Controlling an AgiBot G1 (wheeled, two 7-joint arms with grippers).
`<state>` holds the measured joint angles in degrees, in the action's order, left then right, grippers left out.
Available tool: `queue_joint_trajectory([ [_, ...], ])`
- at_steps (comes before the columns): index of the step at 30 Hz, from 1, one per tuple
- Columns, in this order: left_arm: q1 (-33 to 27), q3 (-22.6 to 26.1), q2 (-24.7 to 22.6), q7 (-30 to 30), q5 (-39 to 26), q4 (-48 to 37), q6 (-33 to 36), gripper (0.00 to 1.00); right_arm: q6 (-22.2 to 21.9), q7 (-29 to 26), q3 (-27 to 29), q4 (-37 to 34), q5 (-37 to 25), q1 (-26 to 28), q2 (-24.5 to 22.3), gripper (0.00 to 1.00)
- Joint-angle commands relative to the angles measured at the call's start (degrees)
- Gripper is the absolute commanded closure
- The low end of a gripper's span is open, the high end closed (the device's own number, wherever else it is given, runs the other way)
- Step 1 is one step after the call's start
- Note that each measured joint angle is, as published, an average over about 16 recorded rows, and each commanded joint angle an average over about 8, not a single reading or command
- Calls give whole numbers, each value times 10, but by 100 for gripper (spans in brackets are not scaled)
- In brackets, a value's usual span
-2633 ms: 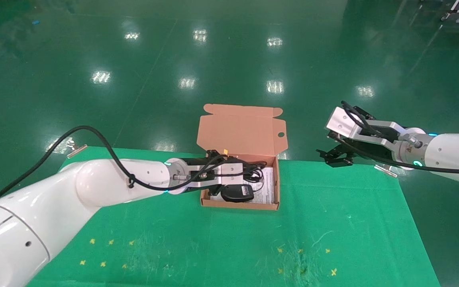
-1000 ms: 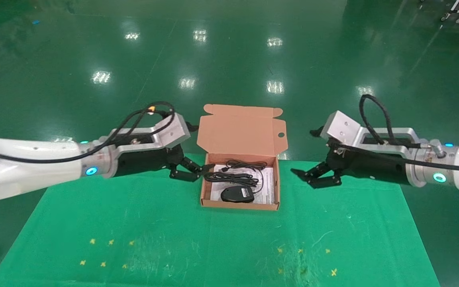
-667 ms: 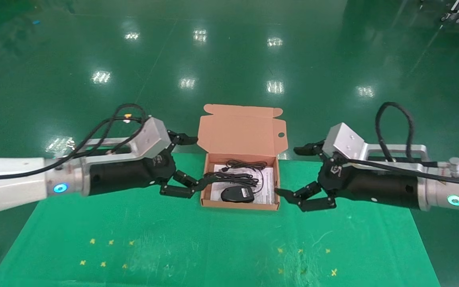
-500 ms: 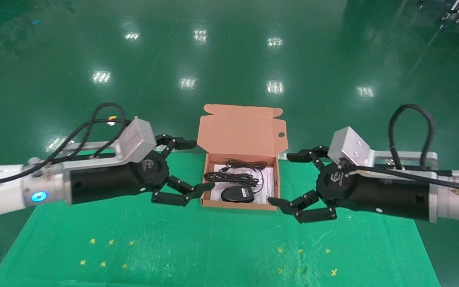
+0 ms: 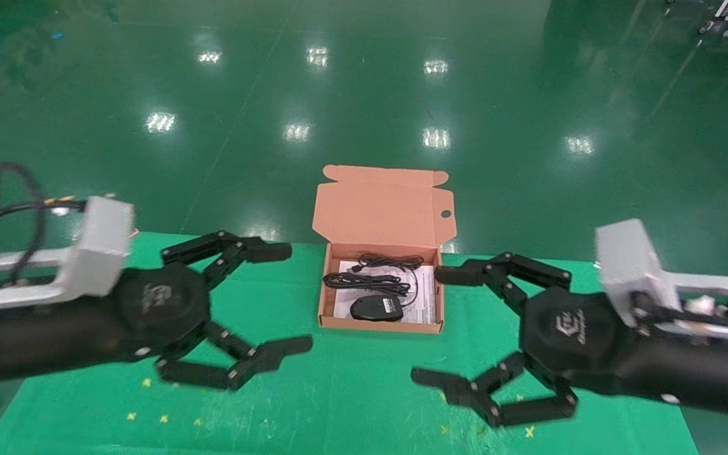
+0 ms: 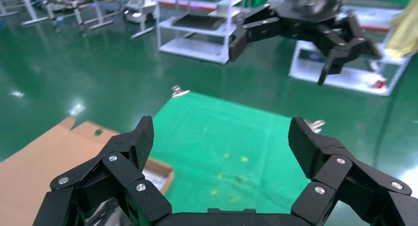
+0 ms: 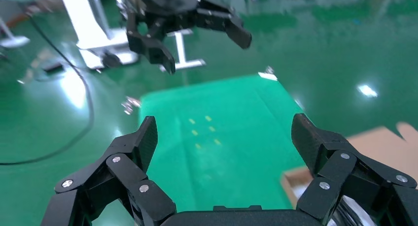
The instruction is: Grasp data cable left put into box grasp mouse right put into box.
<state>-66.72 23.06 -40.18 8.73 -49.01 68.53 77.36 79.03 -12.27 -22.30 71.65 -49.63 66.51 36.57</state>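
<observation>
Resting in brown cardboard box (image 5: 328,308), oval mouse (image 5: 376,308), coiled data cable (image 5: 364,280), both tools empty, spread.

A shallow brown cardboard box (image 5: 382,323) sits on the far middle of the green-covered counter (image 5: 351,392), its tabbed lid standing open at the far side. Inside, on a white printed sheet (image 5: 426,294), lie a coiled thin black data cable (image 5: 364,280) and, nearer, a small black oval mouse (image 5: 376,308). The left gripper (image 5: 279,298) and right gripper (image 5: 430,325) hover spread wide on either side, nearer than the box.
</observation>
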Motion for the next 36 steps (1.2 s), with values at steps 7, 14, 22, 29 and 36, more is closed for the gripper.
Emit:
queue_joint_trajectory([
  [7, 44, -60, 44, 17, 61, 43, 71, 0, 62, 14, 58, 17, 72, -45, -14, 0],
  [14, 63, -86, 63, 23, 88, 61, 102, 0, 80, 15, 75, 21, 96, -57, -17, 0],
  [22, 58, -79, 58, 22, 81, 56, 94, 0, 74, 15, 70, 20, 88, -54, -17, 0],
  [29, 55, -75, 55, 21, 77, 53, 88, 0, 71, 15, 67, 20, 84, -52, -16, 0],
  [36, 53, -72, 53, 21, 74, 52, 86, 0, 69, 15, 65, 20, 81, -51, -16, 0],
])
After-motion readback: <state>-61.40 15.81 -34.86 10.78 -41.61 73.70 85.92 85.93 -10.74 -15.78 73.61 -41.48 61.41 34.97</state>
